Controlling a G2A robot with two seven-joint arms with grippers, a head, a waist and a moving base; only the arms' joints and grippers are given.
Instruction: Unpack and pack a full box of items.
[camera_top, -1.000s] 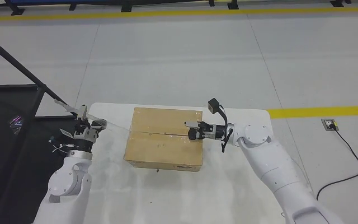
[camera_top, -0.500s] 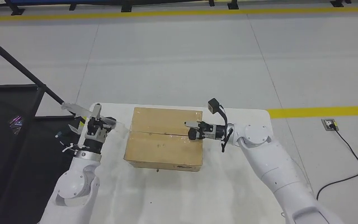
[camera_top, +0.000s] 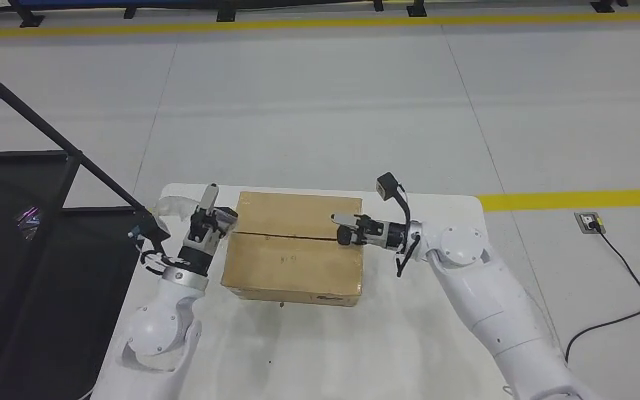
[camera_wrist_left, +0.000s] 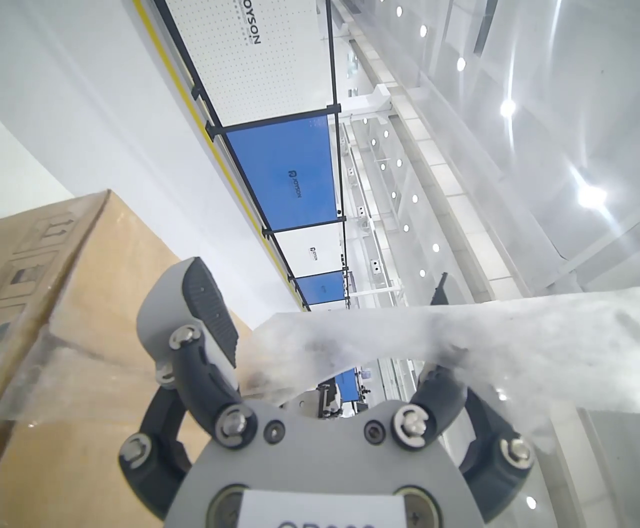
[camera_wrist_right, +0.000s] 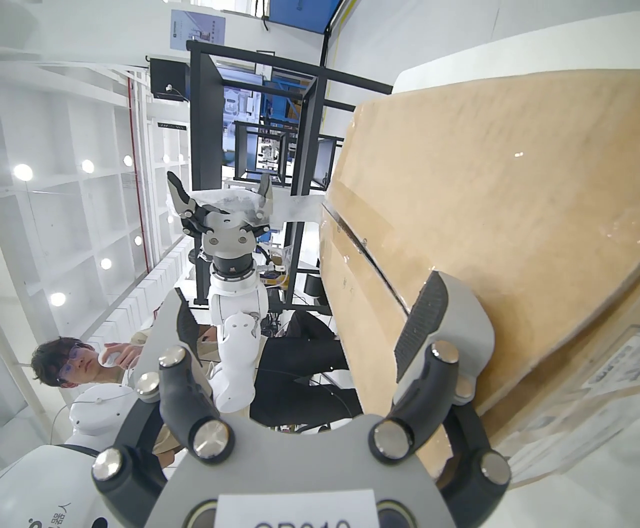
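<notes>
A closed cardboard box (camera_top: 290, 260) stands mid-table, a dark seam (camera_top: 290, 237) running between its top flaps. My left gripper (camera_top: 215, 205) is beside the box's left end, open. A crumpled strip of clear tape (camera_wrist_left: 450, 335) clings across its fingers (camera_wrist_left: 207, 305) and trails to the box side (camera_wrist_left: 75, 320). In the right wrist view, that same left gripper (camera_wrist_right: 220, 200) with the tape (camera_wrist_right: 225, 200) appears beyond the box. My right gripper (camera_top: 345, 228) is open at the right end of the box top (camera_wrist_right: 500, 175), one pad (camera_wrist_right: 422, 320) lying against the cardboard.
The white table (camera_top: 420, 310) has bare room in front of and to the right of the box. A black frame with dark netting (camera_top: 40, 230) stands just off the table's left edge, and a slanted black bar (camera_top: 60, 135) rises behind it.
My left arm has swung from the table's left edge in toward the box's left end, bringing the tape strip with it. The right gripper has stayed at the box top.
</notes>
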